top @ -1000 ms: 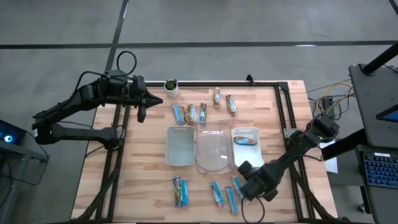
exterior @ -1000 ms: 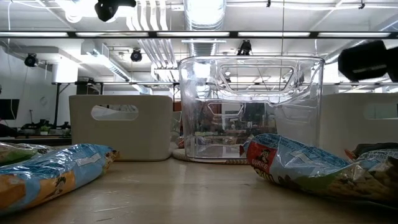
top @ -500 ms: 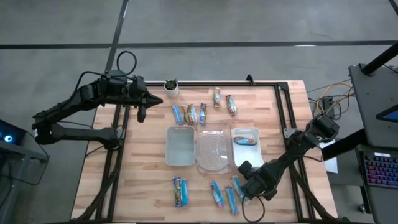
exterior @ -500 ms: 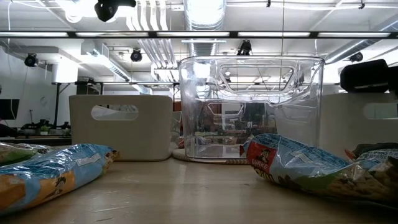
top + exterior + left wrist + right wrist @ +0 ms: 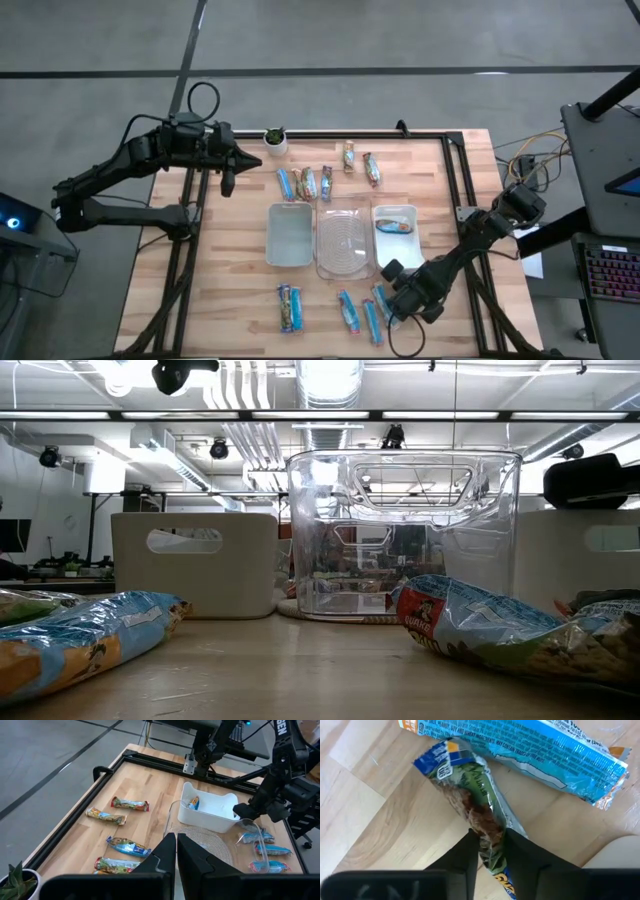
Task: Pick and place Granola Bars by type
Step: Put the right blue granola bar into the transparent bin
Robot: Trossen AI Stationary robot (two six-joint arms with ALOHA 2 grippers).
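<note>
At the upper left of the high view the left gripper (image 5: 228,181) waits over the bench, its fingers clenched on nothing, with a small potted plant (image 5: 274,138) just beside it. Right of that, a row of granola bars (image 5: 308,182) lies along the upper middle, above three trays: a grey one (image 5: 288,236), a clear one (image 5: 346,243) and a white one (image 5: 397,245) that already holds one blue bar (image 5: 396,226). More bars lie along the lower edge, a pair (image 5: 289,306) at lower centre and a cluster (image 5: 362,314) farther right. At the lower right, the right gripper (image 5: 392,300) sits down on that cluster; its wrist view shows the fingers grasping a green-wrapped bar (image 5: 472,802) around its middle, beside a blue bar (image 5: 530,751) on the wood. These bars look light, with crinkly, slick foil over a crumbly filling, so a mid-length pinch across the narrow width seems safer than an end hold, which could let the bar swing or slip.
</note>
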